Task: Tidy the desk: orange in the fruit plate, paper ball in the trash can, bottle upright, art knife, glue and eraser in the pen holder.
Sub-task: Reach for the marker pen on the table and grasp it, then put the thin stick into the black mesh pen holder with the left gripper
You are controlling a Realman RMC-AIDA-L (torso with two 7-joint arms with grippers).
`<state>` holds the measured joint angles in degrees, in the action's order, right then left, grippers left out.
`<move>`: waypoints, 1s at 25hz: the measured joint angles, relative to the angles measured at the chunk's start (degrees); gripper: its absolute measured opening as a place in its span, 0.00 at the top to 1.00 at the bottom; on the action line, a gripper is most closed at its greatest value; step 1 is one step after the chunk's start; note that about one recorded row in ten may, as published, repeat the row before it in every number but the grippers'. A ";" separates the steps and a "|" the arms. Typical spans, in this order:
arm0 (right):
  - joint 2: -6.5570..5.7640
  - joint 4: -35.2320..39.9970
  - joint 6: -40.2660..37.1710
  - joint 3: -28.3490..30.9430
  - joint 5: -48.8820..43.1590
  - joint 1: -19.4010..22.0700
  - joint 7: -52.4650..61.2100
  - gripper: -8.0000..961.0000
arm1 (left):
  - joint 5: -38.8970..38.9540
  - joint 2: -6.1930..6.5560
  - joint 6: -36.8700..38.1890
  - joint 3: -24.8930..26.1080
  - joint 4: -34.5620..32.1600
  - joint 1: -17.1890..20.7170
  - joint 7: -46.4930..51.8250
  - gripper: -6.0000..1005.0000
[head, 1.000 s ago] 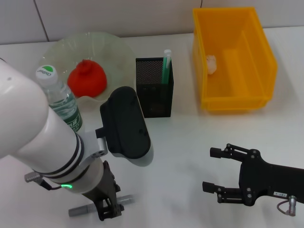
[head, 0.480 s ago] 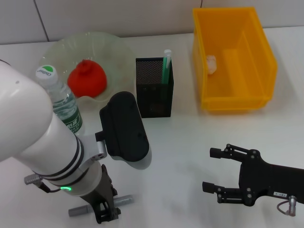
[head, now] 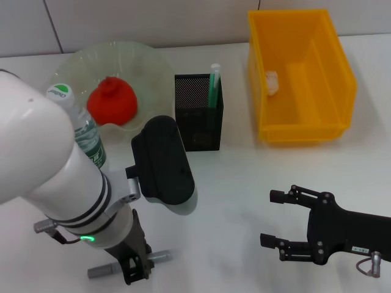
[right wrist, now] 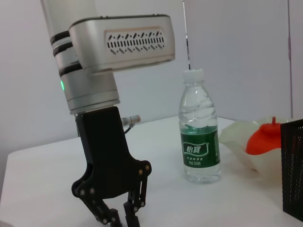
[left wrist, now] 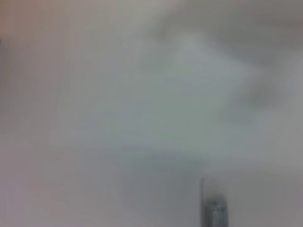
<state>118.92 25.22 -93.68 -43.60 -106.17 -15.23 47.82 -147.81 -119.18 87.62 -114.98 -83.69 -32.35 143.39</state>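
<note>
White left arm [head: 43,177] – black-banded, green-lit; black left pincer [right wrist: 120,215], black right pincer [head: 278,218].

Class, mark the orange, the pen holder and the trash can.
orange [head: 112,104], head view, front skin.
pen holder [head: 197,128], head view, front mesh wall.
trash can [head: 297,131], head view, front wall.

The left arm [head: 55,183] shifts slightly toward the bottle [head: 76,125] and now covers more of its label. The left gripper [head: 135,268], at the near table edge over a grey cylindrical object [head: 125,264], moves marginally.
</note>
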 joint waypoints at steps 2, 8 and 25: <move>0.00 0.00 0.00 0.00 0.00 -0.02 0.13 0.13 | 0.26 0.00 -0.16 -0.11 0.75 -0.39 -0.01 0.74; 0.00 0.08 -0.32 0.26 0.00 0.33 0.78 0.13 | 0.60 0.00 -0.25 -0.04 -0.17 -0.59 -0.05 0.83; -0.15 0.54 -0.86 3.70 0.44 1.50 2.26 0.13 | 12.79 0.28 -10.36 8.56 -25.44 7.36 -4.45 0.85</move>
<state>118.77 25.76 -94.54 -39.90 -105.73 -13.74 50.08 -135.02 -118.90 77.26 -106.42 -109.12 -24.99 138.94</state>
